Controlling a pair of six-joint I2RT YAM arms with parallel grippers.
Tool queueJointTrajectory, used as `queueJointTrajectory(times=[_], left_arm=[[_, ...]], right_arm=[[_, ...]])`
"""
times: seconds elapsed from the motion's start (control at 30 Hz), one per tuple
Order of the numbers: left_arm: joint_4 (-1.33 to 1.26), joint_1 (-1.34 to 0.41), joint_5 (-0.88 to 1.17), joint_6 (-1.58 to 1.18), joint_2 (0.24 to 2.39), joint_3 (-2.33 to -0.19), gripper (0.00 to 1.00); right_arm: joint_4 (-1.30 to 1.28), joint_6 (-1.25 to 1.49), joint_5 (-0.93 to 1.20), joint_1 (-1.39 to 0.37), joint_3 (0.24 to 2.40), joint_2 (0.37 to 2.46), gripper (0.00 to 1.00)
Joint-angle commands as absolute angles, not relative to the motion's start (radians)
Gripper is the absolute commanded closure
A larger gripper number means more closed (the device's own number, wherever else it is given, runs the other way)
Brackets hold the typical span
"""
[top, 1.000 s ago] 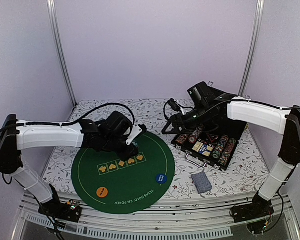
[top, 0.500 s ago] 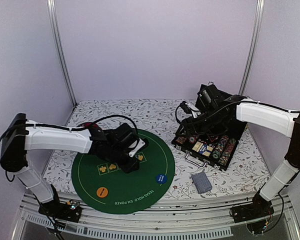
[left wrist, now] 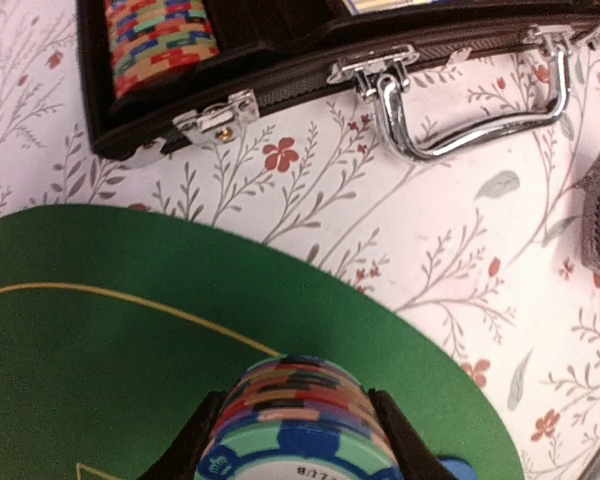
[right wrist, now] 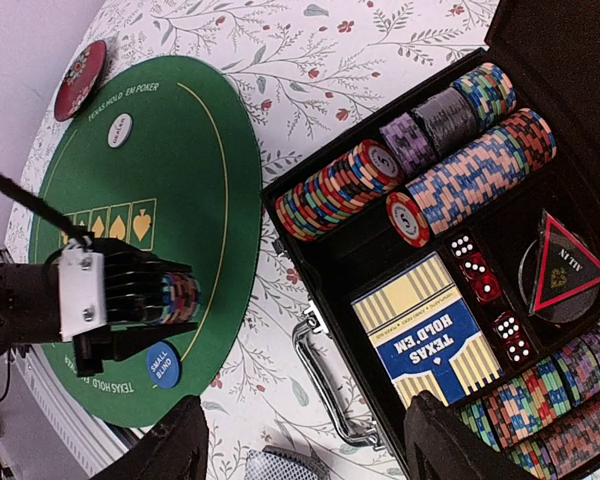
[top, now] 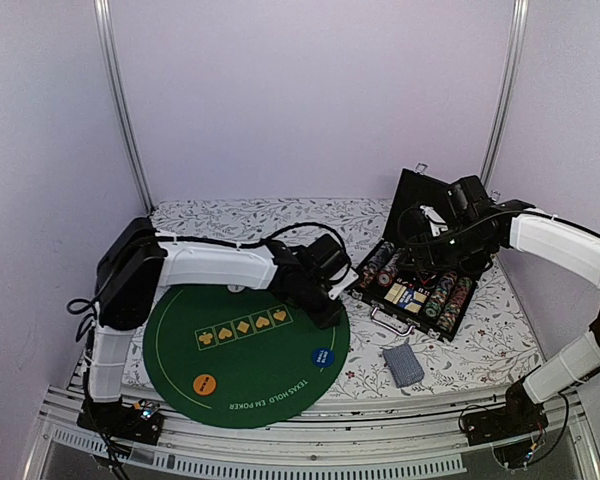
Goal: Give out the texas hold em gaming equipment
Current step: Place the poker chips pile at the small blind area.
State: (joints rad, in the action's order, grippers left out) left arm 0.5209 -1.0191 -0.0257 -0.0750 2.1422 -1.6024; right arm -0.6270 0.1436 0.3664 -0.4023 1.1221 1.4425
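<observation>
Step in hand, as I read it: seating a chip stack on the green mat (top: pixel 250 362); buttons and cards look placed.

- Near part of mat: orange button (top: pixel 205 382). Near-right part: blue button (top: pixel 322 356).
- Off the mat's right edge, near side: card deck (top: pixel 402 364), backs up, on the counter (top: pixel 500 340), clear of the mat.
- Right edge of mat: left hand (left wrist: pixel 300 445) pinching a multicoloured chip stack (left wrist: pixel 298 400) between both fingers, stack upright. It's over the green just inside the rim. Can't tell whether its base touches the mat.
- Right of the mat, further back: open case (left wrist: pixel 300 72), chip rows (right wrist: pixel 340 190) in its trays. The right hand (right wrist: pixel 310 450) hangs above it, fingers (right wrist: pixel 170 450) spread wide, nothing between them.
- Far part of mat: white button (right wrist: pixel 120 130). Dark red disc (right wrist: pixel 80 80) at the far rim; can't tell whether it's on the mat or just off it.

Next, my call: the left arm needs a straight drop until the stack sits flat on the mat. Then spread the fingers without dragging sideways, or the top chips shear off, and lift straight up. The right hand looks staged for the next pull. It needs to come down square across one chip row and close on a short section, clear of the tray wall.
</observation>
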Motion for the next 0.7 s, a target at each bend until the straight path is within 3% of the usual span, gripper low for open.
queueJointTrajectory(times=[0.0,0.67], left_arm=[[0.637,-1.038,-0.001,-0.06,2.247,-1.722,1.0],[0.773,-1.06,-0.022,-0.071,2.288,-1.773,1.0]], right_arm=[[-0.628,0.118,0.348,-0.389,1.1,1.407,0.31],[-0.631,0.107,0.376,-0.387,1.088,1.377,0.31]])
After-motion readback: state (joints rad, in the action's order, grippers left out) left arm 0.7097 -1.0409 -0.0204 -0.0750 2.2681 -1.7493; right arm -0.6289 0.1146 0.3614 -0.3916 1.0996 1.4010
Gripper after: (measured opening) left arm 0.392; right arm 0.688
